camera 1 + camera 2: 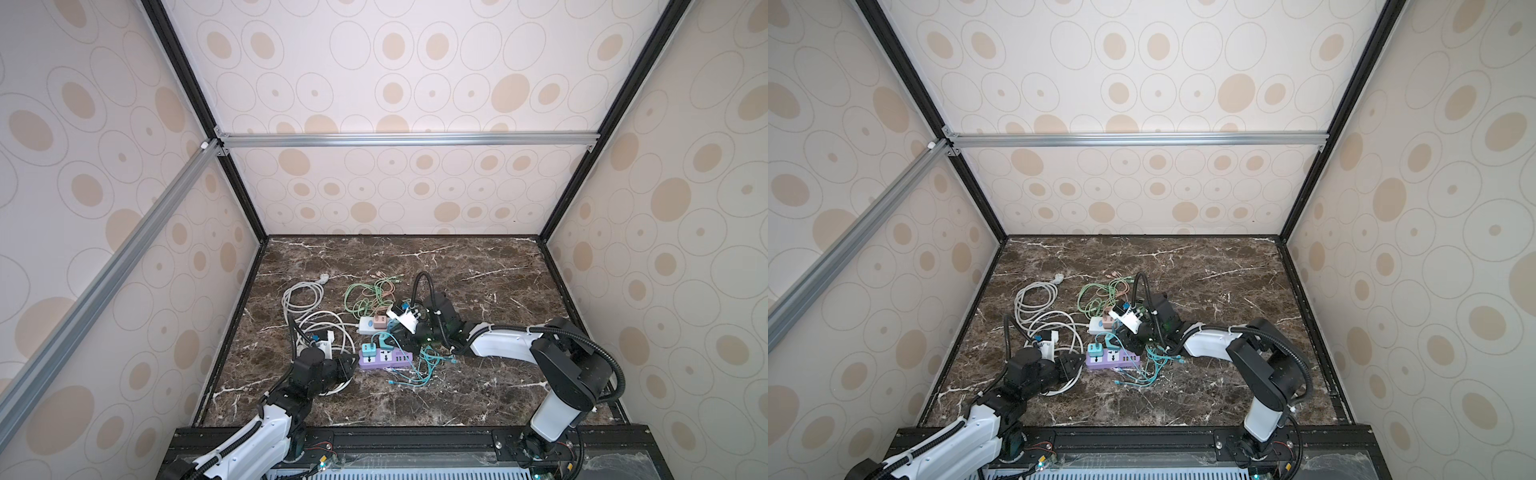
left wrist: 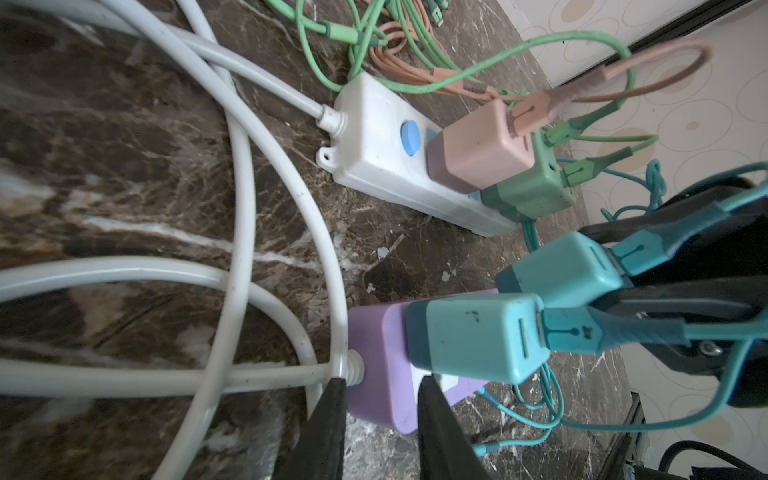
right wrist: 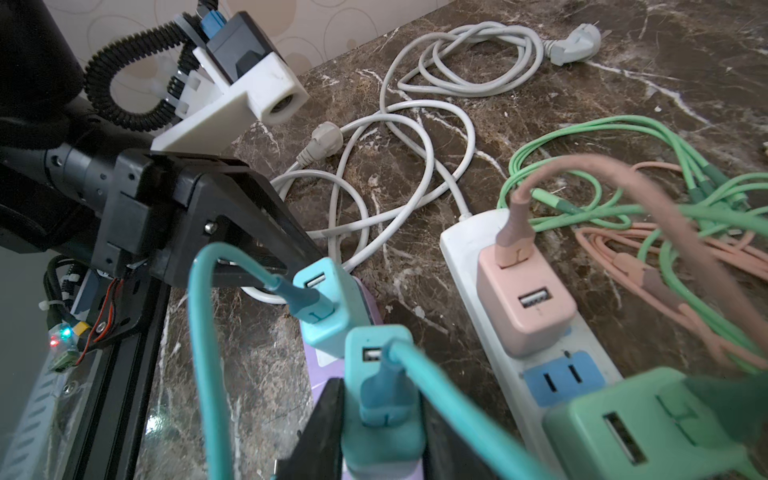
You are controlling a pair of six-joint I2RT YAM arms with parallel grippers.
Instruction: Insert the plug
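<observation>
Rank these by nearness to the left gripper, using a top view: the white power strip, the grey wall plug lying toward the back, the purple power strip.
From the left gripper in a top view:
1. purple power strip: right at the fingertips, on the gripper's right.
2. white power strip: farther back, just beyond the purple one.
3. grey wall plug: farthest, toward the rear wall.

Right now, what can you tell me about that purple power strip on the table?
The purple power strip is a smooth lilac plastic bar with white socket faces, lying flat on the marble table. A white cord leaves one end, where the left claw waits part open. One teal charger is plugged in there; the right claw holds a second teal charger close over the strip.
</observation>
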